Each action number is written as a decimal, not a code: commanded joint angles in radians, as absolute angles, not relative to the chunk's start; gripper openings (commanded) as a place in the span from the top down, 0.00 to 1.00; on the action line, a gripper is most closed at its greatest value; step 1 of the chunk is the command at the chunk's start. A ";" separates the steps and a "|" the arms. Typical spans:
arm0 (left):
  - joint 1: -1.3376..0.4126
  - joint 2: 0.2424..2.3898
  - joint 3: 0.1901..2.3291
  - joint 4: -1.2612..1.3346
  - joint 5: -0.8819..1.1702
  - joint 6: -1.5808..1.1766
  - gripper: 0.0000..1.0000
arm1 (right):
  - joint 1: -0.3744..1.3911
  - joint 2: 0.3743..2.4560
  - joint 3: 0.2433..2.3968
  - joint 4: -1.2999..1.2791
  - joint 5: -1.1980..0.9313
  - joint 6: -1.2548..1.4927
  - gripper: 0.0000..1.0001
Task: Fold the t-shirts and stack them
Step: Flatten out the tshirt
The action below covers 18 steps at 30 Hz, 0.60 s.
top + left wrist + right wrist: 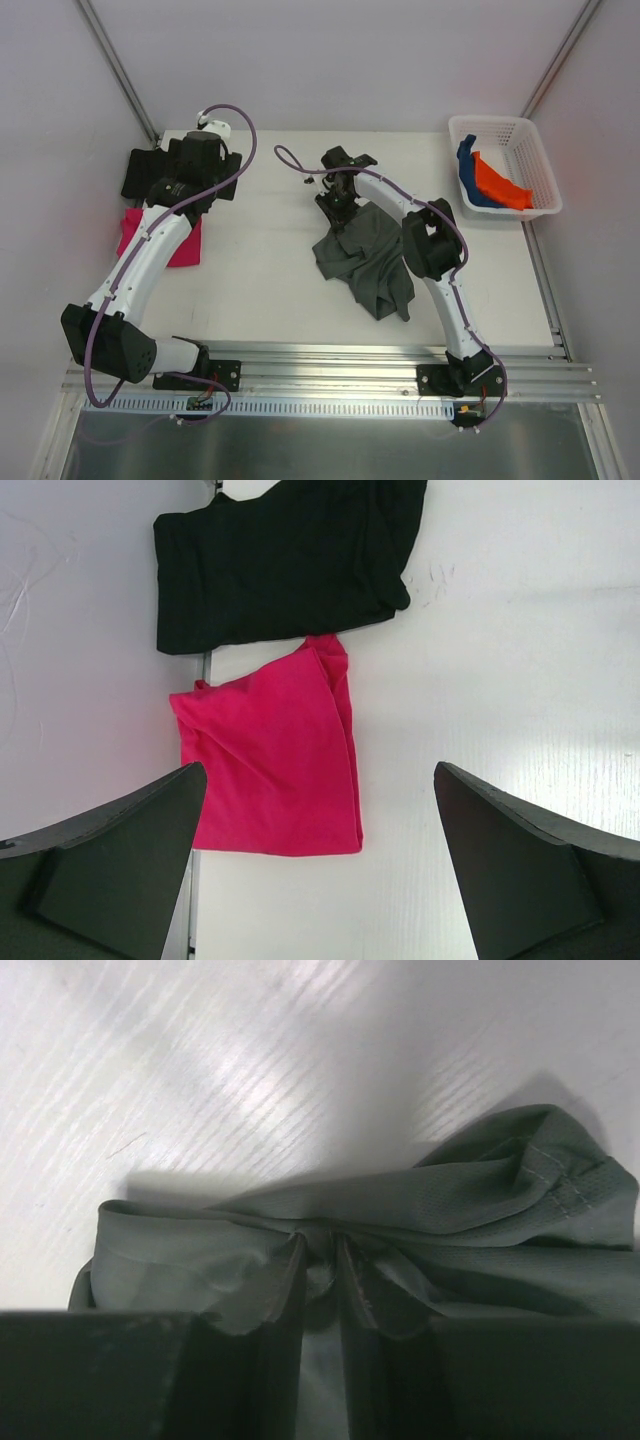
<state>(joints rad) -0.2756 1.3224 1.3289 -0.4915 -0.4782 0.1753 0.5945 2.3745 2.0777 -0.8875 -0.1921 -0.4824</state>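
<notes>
A crumpled dark grey t-shirt (365, 262) lies mid-table. My right gripper (338, 205) is shut on its far edge; in the right wrist view the fingers pinch a bunched fold of grey cloth (320, 1260). A folded magenta t-shirt (185, 245) lies at the left, also in the left wrist view (270, 755), with a folded black t-shirt (280, 560) just beyond it. My left gripper (320, 880) is open and empty, hovering high beside the black shirt. Orange (497, 184) and blue (470, 175) t-shirts lie in the basket.
The white lattice basket (540, 165) stands at the back right. Pale walls with metal posts close in the left, back and right. A metal rail (330, 355) runs along the table's near edge by the arm bases.
</notes>
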 commanded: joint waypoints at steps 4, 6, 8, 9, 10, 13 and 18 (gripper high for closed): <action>-0.279 1.321 1.365 -0.480 -0.454 0.169 0.01 | 0.598 2.349 2.114 -0.861 -0.112 -0.497 0.95; -0.279 1.322 1.368 -0.480 -0.446 0.166 0.01 | 0.600 2.338 2.111 -0.861 -0.103 -0.499 0.99; -0.279 1.324 1.376 -0.482 -0.443 0.166 0.01 | 0.595 2.315 2.112 -0.859 -0.095 -0.503 0.99; -0.279 1.325 1.376 -0.482 -0.442 0.166 0.01 | 0.592 2.304 2.121 -0.859 -0.088 -0.502 0.99; -0.279 1.325 1.376 -0.482 -0.439 0.166 0.01 | 0.581 2.289 2.128 -0.861 -0.081 -0.497 0.99; -0.281 1.322 1.359 -0.483 -0.410 0.153 0.01 | 0.543 2.206 2.170 -0.851 -0.048 -0.494 0.99; -0.290 1.344 1.356 -0.491 -0.345 0.118 0.01 | 0.480 2.042 2.214 -0.821 -0.008 -0.552 1.00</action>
<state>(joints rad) -0.2764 1.3277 1.3346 -0.4919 -0.4114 0.1524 0.5274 2.2501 2.1242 -0.8608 -0.0574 -0.5079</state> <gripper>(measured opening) 0.992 0.013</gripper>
